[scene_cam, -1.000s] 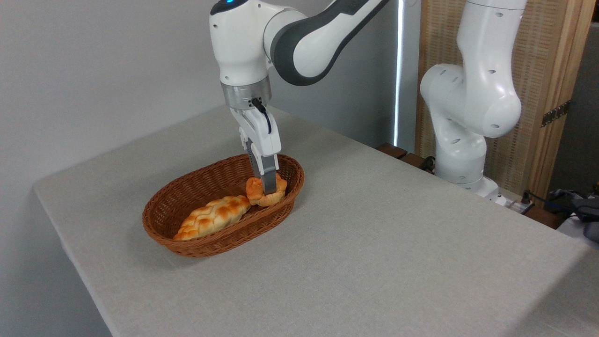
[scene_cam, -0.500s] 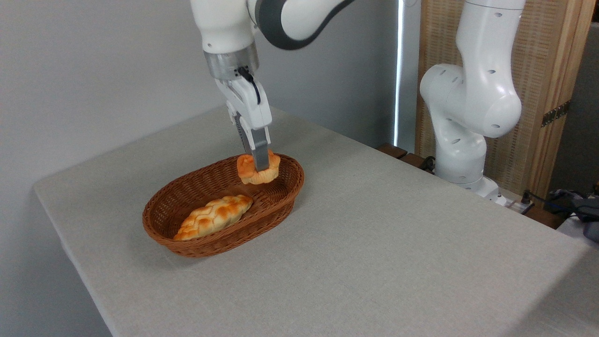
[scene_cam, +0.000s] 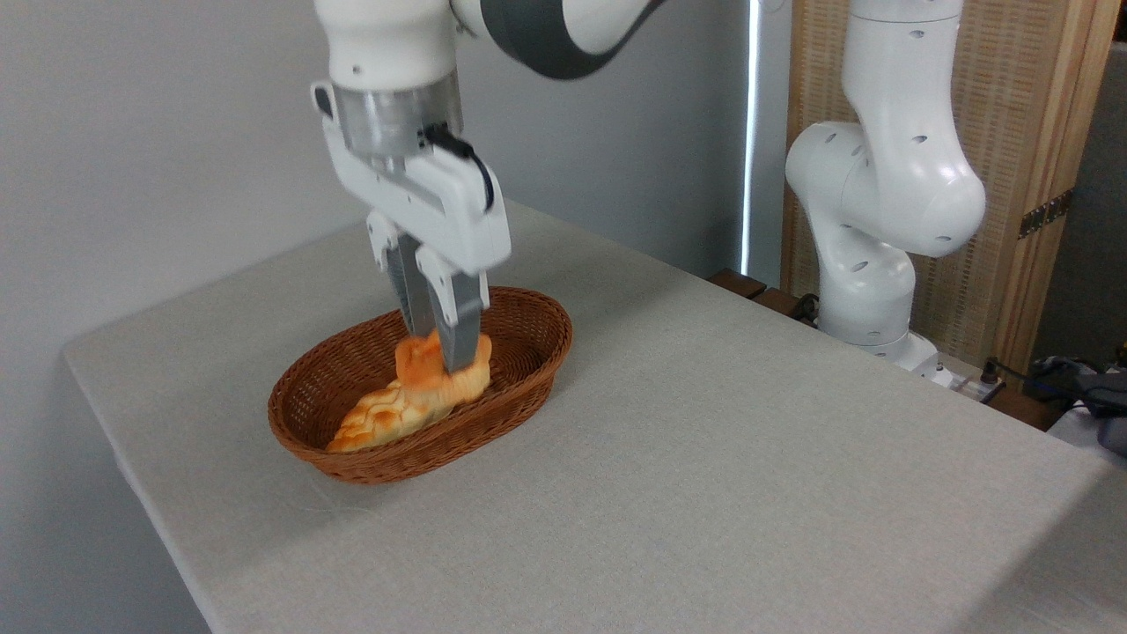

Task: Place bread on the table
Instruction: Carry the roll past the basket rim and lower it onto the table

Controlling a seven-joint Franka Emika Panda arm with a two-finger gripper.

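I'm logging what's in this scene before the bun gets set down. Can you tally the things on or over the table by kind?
Round orange buns: 1, the bread, held in the gripper
Braided loaves: 1, the braided loaf, lying in the basket
Wicker baskets: 1, the basket, on the table
Total: 3

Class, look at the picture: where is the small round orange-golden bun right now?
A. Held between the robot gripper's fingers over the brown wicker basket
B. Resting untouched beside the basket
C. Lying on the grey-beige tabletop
A: the small round orange-golden bun is pinched in the gripper, over the brown wicker basket and the braided loaf.
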